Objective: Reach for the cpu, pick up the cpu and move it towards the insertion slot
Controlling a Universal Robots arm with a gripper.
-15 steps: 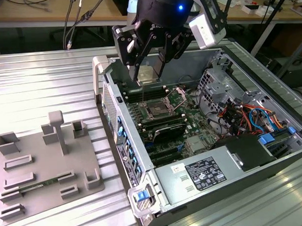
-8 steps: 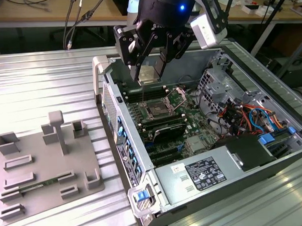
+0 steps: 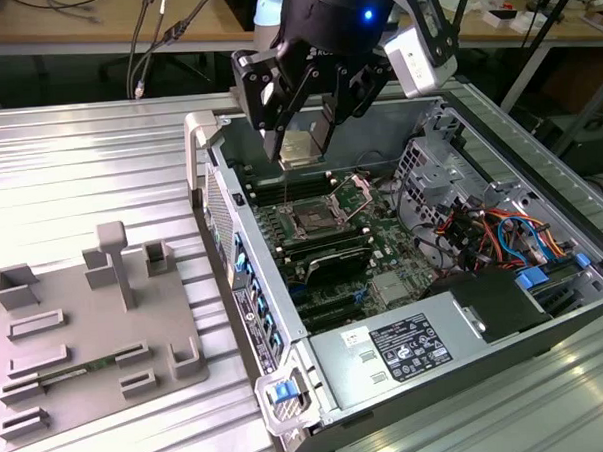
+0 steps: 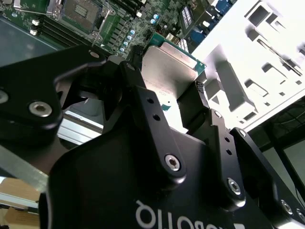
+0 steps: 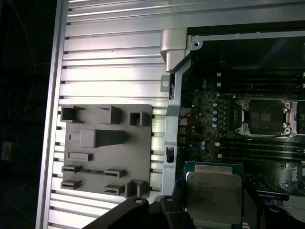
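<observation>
Chip: the cpu (image 3: 300, 148) is off any surface, held in the air above the open computer case (image 3: 541, 201), over the case's far end, near the corner with the grey handle. Its pale metal top shows in both wrist views (image 5: 213, 196).
Grip: the gripper (image 3: 304, 136) is clamped on the chip, black fingers (image 4: 200, 102) pressed against opposite edges; the chip sits level between them, as far as can be judged.
Socket: the insertion slot (image 3: 314, 221) lies on the green board inside the case, below the chip and nearer the middle of the board. Its metal frame stands open and the dark centre is bare (image 5: 263, 116).
Gap: chip and socket are apart; nothing touches the socket.
Holder plate: the grey plate (image 3: 91, 330) with raised blocks rests on the ribbed metal worktop (image 3: 78, 156), outside the case, toward the worktop's near corner on the exterior view's left.
Progress: reach and pickup judged complete. The carry toward the socket looks partly done; the chip is over the case but not yet directly above the socket.
</observation>
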